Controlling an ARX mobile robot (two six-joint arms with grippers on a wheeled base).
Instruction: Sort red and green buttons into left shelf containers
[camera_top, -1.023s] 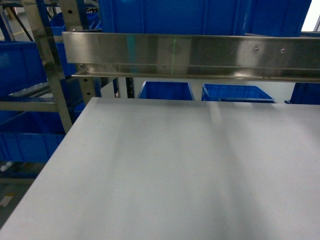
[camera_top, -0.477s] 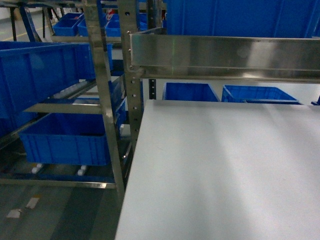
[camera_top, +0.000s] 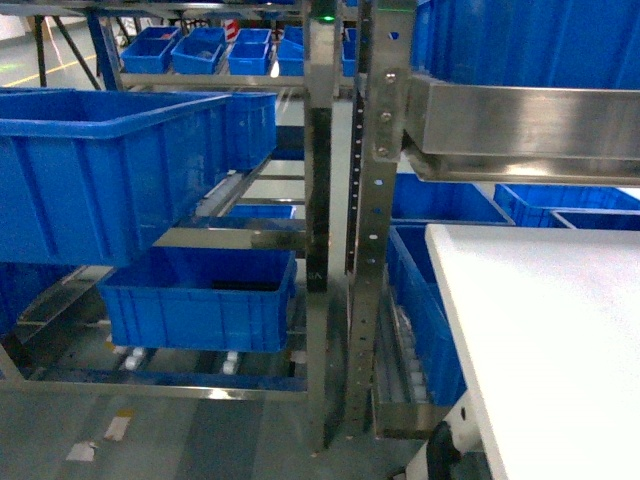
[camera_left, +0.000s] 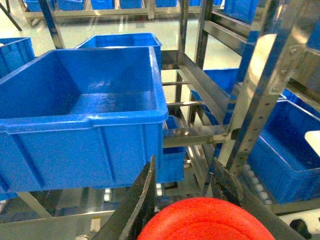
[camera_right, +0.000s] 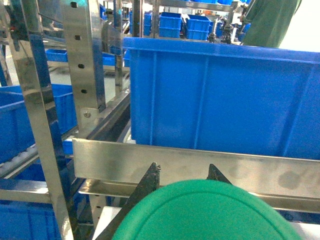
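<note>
The red dome of my left gripper fills the bottom of the left wrist view, and the gripper's two dark fingers are open and empty. In the right wrist view my right gripper (camera_right: 182, 163) has a green dome and is open and empty too. The left shelf containers are deep blue bins: an upper one (camera_top: 110, 170) and a lower one (camera_top: 200, 295) on the steel rack. The upper bin (camera_left: 80, 110) lies ahead of and left of the left gripper, and its inside looks bare. Part of one arm shows at the bottom of the head view.
The white table (camera_top: 560, 350) takes up the right side. Steel rack posts (camera_top: 370, 220) stand between the table and the left shelf. A big blue bin (camera_right: 220, 95) sits on a steel rail (camera_right: 200, 167) just ahead of the right gripper. More blue trays (camera_top: 200, 50) stand far behind.
The head view has swung to the left. The white table slid to the right edge and the left shelf with its blue bins came into sight.
</note>
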